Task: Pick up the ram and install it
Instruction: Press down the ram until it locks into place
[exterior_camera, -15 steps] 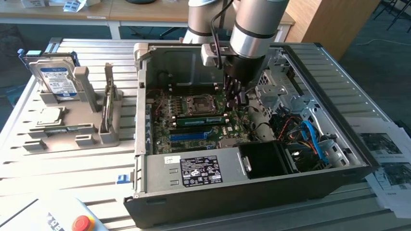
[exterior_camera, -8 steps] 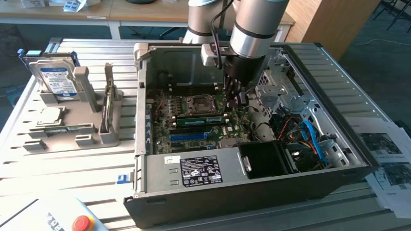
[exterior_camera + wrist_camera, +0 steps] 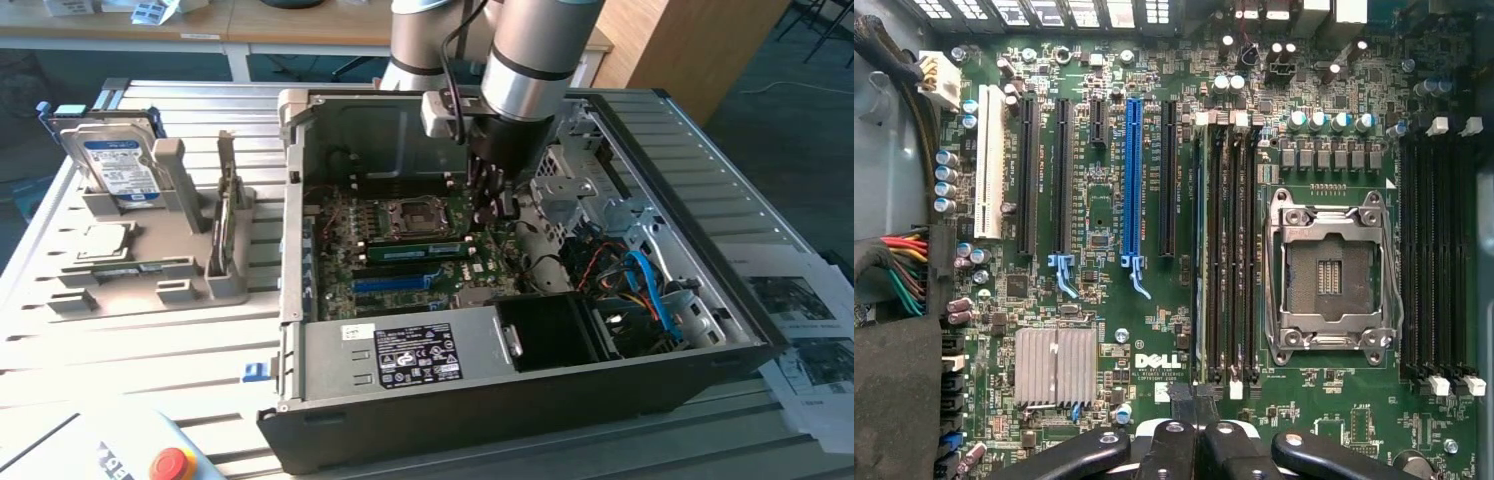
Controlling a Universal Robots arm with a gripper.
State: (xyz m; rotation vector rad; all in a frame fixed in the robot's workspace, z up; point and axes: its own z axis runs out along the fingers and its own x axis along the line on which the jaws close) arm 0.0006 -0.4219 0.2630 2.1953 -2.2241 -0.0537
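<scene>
Install step: my gripper point(image 3: 491, 205) is pressed together, pinching nothing.
The ram point(image 3: 414, 250) stands in its slot beside the CPU socket point(image 3: 407, 215), at eight o'clock from my fingertips in the exterior view; seating it likely needs a straight downward press.

Motherboard point(image 3: 350, 240) lies in the case point(image 3: 561, 395) (fixture rack point(image 3: 174, 275) beside it)

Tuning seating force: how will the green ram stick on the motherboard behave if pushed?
The ram looks thin and flat, so probably stiff lengthwise but fragile under sideways load. It appears to stand on edge on the motherboard, so an off-axis push may tilt it. Small, so likely light.
</scene>
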